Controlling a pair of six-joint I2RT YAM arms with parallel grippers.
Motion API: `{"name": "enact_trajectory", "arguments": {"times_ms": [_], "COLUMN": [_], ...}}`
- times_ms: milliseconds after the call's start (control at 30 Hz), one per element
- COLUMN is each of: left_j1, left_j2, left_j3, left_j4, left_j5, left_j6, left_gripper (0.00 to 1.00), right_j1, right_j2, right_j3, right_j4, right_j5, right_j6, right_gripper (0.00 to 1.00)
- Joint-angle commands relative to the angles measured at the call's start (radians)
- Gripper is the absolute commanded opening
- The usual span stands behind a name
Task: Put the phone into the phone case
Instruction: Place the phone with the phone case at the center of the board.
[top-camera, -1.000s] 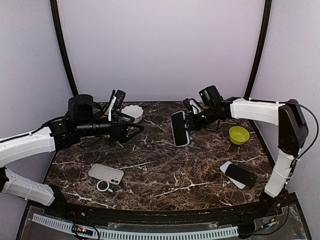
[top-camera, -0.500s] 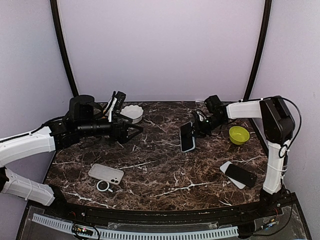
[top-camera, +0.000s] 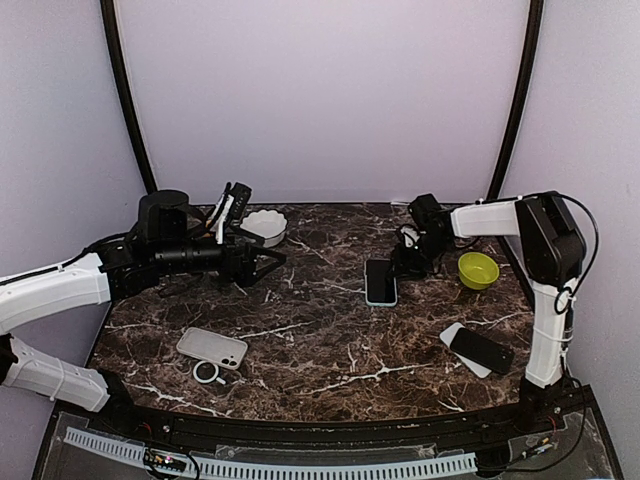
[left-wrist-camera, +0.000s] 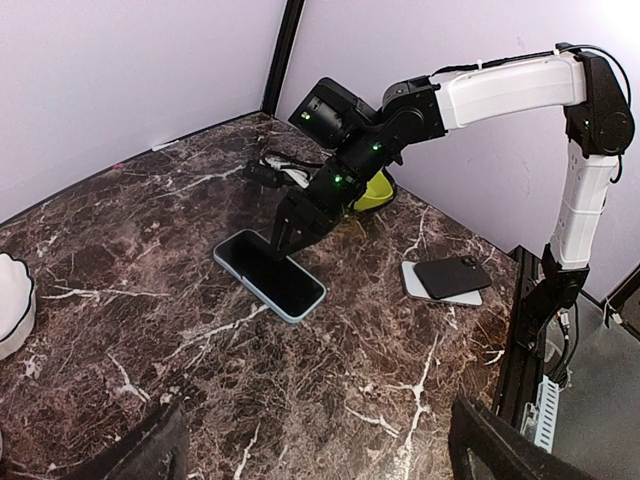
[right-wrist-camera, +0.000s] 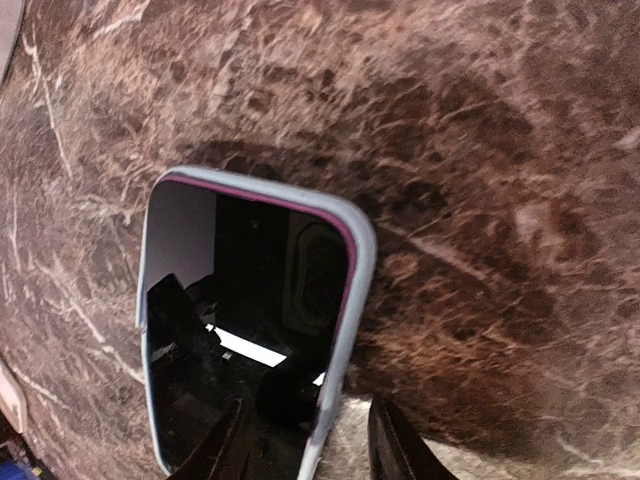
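1. The phone (top-camera: 381, 282) lies flat on the bench (top-camera: 320, 340), its rim between my right fingers (right-wrist-camera: 392, 448), which are parted and not clamping.
2. My left fingers (left-wrist-camera: 500, 445) are wide and empty.
3. I judge the phone stiff, smooth and slippery, so hold its long edges.

The blue-edged phone (top-camera: 381, 282), held tilted clear of the tabletop (top-camera: 320, 330) a second ago, has been carried right and slightly nearer and laid flat, screen up. The right end effector (top-camera: 403, 264) has been lowered with it to the phone's far-right end. Its jaws, then clamped on the phone, have been parted. The right arm's elbow has been shifted left.
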Motion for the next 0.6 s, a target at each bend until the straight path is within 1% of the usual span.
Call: {"name": "enact_trajectory", "arguments": {"times_ms": [0, 100, 200, 333, 433, 567], "left_j1": [-0.001, -0.002, -0.002, -0.002, -0.002, -0.001], "left_j2": [-0.030, -0.031, -0.030, -0.031, -0.027, -0.019], "left_j3": [0.022, 0.022, 0.022, 0.022, 0.022, 0.025], "left_j4": [-0.004, -0.004, -0.006, -0.007, -0.008, -0.014], "left_j5": [0.006, 0.008, 0.003, 0.001, 0.002, -0.001], "left_j6": [0.009, 0.009, 0.012, 0.015, 0.015, 0.013], "left_gripper": [0.92, 0.92, 0.92, 0.92, 0.92, 0.92], "right_j1": [0.024, 0.054, 0.114, 0.191, 0.238, 0.291], "right_j2": [-0.040, -0.049, -0.076, -0.127, -0.161, -0.174], "right_j3": [-0.002, 0.039, 0.077, 0.068, 0.028, -0.025], "right_j4": [-0.038, -0.105, -0.182, -0.266, -0.306, -0.329], "right_j5": [0.171, 0.273, 0.409, 0.550, 0.568, 0.528], "right_j6": [-0.004, -0.013, -0.023, -0.010, 0.014, 0.044], "right_gripper": [0.43, 0.45, 0.46, 0.47, 0.47, 0.46]}}
